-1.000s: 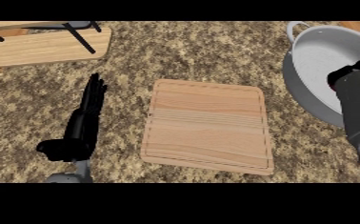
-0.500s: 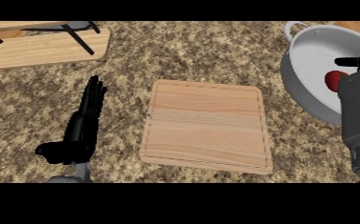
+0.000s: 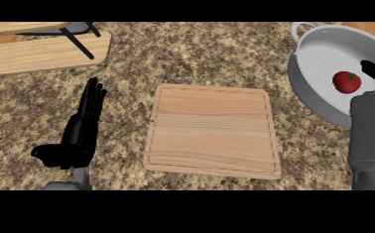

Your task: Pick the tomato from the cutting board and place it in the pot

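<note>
Moved: tomato [image 3: 346, 82] now uncovered in pot [image 3: 316, 53] — right hand [image 3: 367, 68] withdrawn, fingers unclear.
Left hand [image 3: 82, 128]: released — beside cutting board [image 3: 213, 130].

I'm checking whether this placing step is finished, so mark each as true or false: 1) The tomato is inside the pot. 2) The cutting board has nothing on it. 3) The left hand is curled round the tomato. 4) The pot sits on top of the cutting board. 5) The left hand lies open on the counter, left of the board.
1) True: the tomato lies inside the pot.
2) True: the cutting board shows only bare wood.
3) False: the left hand holds nothing; its fingers are straight.
4) False: the pot stands on the counter, to the right of the board and apart from it.
5) True: it rests open to the left of the board.
</note>
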Tool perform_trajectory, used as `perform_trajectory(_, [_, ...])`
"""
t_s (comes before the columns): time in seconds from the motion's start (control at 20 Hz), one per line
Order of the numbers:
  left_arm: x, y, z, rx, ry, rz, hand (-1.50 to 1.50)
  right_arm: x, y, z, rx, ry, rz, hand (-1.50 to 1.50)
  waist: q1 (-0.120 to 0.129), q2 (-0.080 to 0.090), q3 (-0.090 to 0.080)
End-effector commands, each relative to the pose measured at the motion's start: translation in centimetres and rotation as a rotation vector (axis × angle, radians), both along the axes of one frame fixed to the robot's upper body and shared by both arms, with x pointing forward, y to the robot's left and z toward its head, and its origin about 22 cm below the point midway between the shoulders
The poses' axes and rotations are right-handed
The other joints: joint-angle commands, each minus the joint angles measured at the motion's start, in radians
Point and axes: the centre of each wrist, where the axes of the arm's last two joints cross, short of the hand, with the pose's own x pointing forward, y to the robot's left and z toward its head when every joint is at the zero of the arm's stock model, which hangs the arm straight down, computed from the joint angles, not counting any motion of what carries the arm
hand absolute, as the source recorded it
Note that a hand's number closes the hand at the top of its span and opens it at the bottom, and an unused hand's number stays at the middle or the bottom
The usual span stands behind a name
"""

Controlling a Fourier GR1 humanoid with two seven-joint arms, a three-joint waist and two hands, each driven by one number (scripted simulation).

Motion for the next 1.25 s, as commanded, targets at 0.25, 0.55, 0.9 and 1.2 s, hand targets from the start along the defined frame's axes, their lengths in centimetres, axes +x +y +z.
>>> perform_trajectory(0.25, [-1.0,1.1,-0.3,0.008,-0.009,0.013,0.0,-7.6,0.3,-1.3,-0.098,-0.136,-0.062,-1.5,-0.006,-0.004,-0.001])
perform_trajectory(0.55, [-0.2,-0.5,-0.3,-0.006,-0.023,-0.006,0.0,-10.9,0.9,-0.2,-0.101,-0.166,-0.065,-1.5,0.001,0.001,-0.001])
perform_trajectory(0.9, [0.1,-0.4,-0.8,0.002,-0.008,0.008,0.0,-17.0,0.8,-1.3,-0.162,-0.196,-0.133,-1.5,-0.003,0.001,-0.001])
perform_trajectory(1.2, [0.0,1.0,-1.3,0.014,-0.017,0.02,0.0,-19.3,1.2,-1.8,-0.18,-0.239,-0.208,-1.5,-0.002,0.002,-0.001])
